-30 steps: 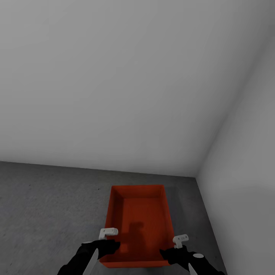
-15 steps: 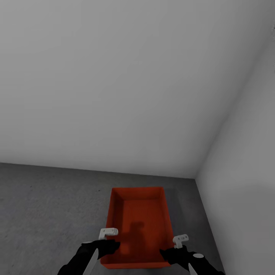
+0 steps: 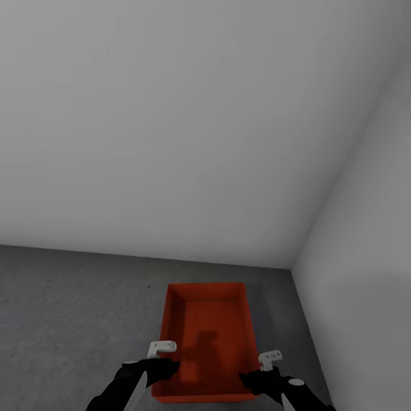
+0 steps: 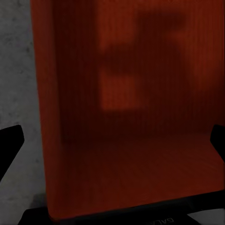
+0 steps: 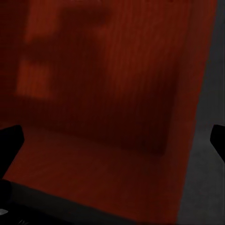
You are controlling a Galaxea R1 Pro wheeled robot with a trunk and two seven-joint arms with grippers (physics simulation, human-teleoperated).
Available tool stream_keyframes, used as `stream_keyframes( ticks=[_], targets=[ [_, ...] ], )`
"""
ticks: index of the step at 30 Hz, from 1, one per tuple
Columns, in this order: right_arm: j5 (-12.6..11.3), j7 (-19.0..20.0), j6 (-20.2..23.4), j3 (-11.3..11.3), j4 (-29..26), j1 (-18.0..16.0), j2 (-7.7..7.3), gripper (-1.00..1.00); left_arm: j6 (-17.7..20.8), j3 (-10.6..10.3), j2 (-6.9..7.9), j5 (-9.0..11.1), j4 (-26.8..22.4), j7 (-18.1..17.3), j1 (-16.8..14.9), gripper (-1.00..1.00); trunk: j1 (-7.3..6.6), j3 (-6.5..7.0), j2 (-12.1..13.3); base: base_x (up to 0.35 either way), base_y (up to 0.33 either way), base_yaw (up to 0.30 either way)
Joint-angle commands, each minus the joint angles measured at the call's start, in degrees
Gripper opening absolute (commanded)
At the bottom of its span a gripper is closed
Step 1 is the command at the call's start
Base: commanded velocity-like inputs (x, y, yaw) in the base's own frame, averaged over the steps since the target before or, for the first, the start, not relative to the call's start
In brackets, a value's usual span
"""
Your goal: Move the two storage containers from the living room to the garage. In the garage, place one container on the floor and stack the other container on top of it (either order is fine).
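Black and matte, the left gripper and the right gripper sit at the near corners of the orange-red storage container, one on each long wall. In both wrist views the finger tips stand wide apart, a wall between them, so each looks released rather than clamped. The bin sits low over the dark grey concrete floor near the corner of the white walls; whether it rests there I cannot tell. It should be light, with thin walls that may flex, so taking both rims near the corners suits it best.
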Motion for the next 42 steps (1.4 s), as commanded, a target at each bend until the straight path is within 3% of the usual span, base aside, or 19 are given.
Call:
stream_keyframes(
  ticks=[1,19,42],
  targets=[
    [-0.3,0.1,0.4,0.2,-0.1,0.0,-0.04,1.0,0.3,-0.1,0.01,0.5,-0.1,0.1,0.0,1.0,-0.23,0.14,0.4,0.0,0.0,0.0],
    [-0.2,-0.1,0.4,0.3,-0.1,0.0,-0.04,1.0,0.3,-0.1,-0.07,0.5,0.0,0.1,0.0,1.0,-4.18,3.37,7.6,-0.021,0.0,0.0],
    [-0.1,-0.2,0.4,0.3,-0.1,0.0,-0.04,1.0,0.3,-0.1,0.06,0.5,0.0,-0.1,0.0,1.0,-9.23,7.5,16.8,-0.304,0.0,0.0]
  ],
)
